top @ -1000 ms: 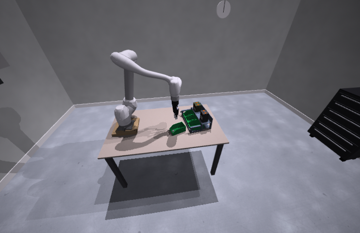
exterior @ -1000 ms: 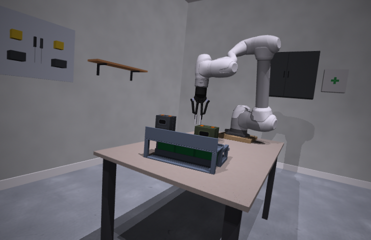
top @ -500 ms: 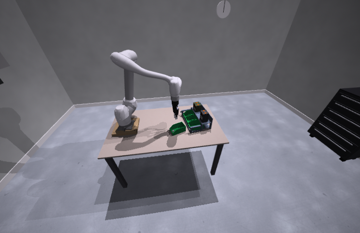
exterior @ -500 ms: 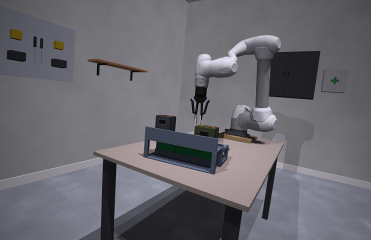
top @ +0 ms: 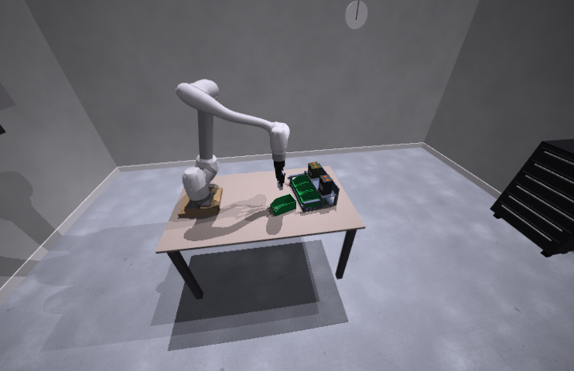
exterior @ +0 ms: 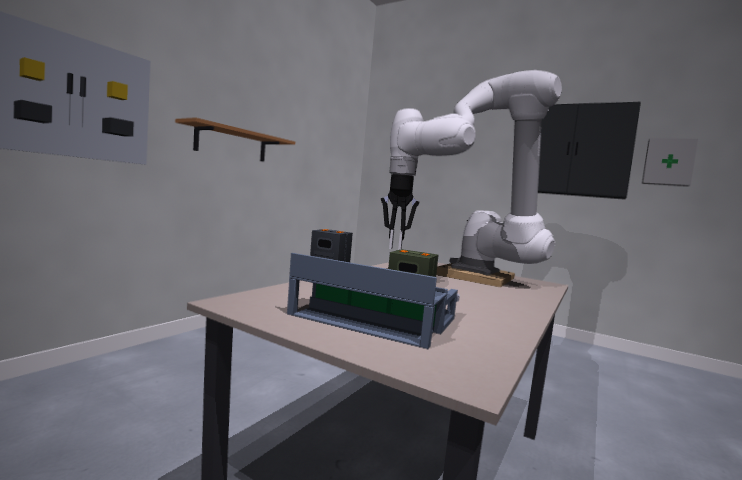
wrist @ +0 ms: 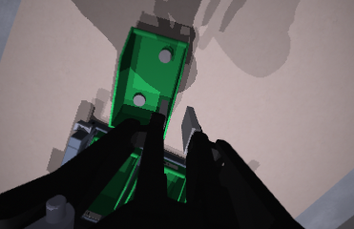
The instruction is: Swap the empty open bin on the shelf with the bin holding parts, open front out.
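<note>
A green open bin (top: 282, 205) (wrist: 151, 76) sits upright on the table beside the shelf, with two round grey parts inside, one part (wrist: 165, 56) near its far end and another part (wrist: 139, 100) nearer the shelf. The blue-grey shelf (exterior: 360, 278) (wrist: 75, 144) holds a row of green bins (top: 304, 188) (exterior: 369, 301). The gripper largely hides them in the wrist view, and I cannot tell which is empty. My gripper (top: 280, 184) (exterior: 395, 240) (wrist: 175, 114) points down above the table, in front of the shelf. It is slightly open, with nothing between its fingertips.
A dark grey box (top: 325, 185) (exterior: 327, 246) and an olive box (top: 314, 169) (exterior: 412, 263), both with orange marks, stand up high at the shelf, behind the row of bins. The arm's wooden base (top: 199, 212) is at the opposite side of the table (top: 235, 227).
</note>
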`<state>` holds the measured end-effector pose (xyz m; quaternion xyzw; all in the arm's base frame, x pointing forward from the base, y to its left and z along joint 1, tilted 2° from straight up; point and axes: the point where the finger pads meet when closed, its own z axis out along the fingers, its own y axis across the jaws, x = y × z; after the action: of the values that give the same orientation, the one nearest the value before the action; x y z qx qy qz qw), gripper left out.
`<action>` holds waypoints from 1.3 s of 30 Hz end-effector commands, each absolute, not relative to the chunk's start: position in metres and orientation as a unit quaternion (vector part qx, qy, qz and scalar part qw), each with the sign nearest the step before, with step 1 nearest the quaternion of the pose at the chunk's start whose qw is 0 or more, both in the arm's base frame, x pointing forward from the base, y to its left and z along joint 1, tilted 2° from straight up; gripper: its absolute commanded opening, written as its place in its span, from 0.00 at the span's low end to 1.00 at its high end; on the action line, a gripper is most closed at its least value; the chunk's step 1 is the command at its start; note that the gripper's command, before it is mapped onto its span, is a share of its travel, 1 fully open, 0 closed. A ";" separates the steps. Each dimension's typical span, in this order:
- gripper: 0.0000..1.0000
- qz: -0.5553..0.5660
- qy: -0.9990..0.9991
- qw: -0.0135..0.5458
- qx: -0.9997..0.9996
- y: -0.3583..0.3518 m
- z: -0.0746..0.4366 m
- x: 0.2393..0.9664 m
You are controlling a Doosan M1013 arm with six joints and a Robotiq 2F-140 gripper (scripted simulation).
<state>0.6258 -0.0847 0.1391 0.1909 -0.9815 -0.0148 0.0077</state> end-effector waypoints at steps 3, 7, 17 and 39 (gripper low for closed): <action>0.24 -0.015 -0.981 0.008 0.191 -0.085 0.137 0.626; 0.24 -0.015 -0.981 0.008 0.191 -0.084 0.132 0.626; 0.24 -0.015 -0.981 0.008 0.191 -0.084 0.115 0.625; 0.24 -0.015 -0.981 0.008 0.191 -0.083 0.080 0.625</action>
<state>0.6247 -0.0832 0.0838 0.1909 -0.9815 -0.0149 0.0078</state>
